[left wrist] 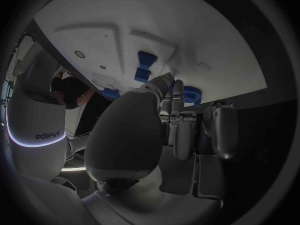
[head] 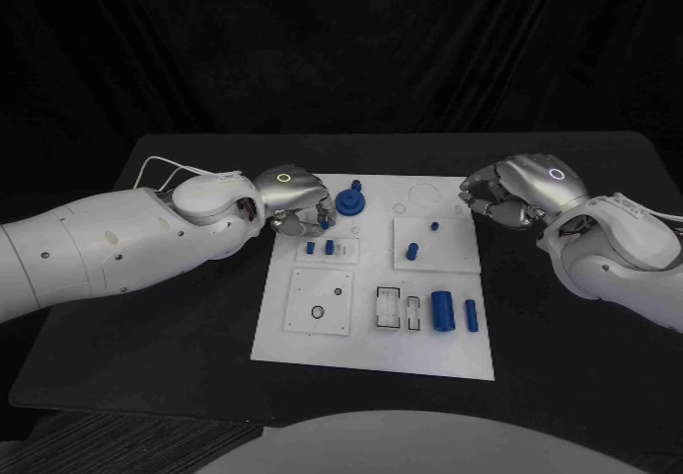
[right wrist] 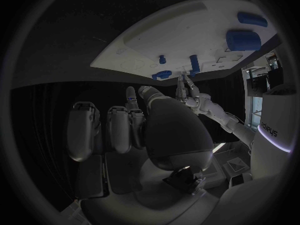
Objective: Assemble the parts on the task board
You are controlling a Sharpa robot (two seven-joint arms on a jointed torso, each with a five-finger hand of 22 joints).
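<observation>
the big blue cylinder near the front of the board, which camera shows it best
The head view: the big blue cylinder lies in plain sight on the task board, beside a thinner blue piece. The right wrist view shows it bent near the circle's rim. In the left wrist view I cannot pick it out.

A black bench takes up the middle of the head view, its far edge running across the upper part of the frame and its near corners cut off toward the lower left and lower right. Behind it, the whole top of the frame is a dark backdrop with faint vertical folds, like a curtain. At the lower left corner, a strip of grey, ribbed floor shows below the bench edge.
</observation>
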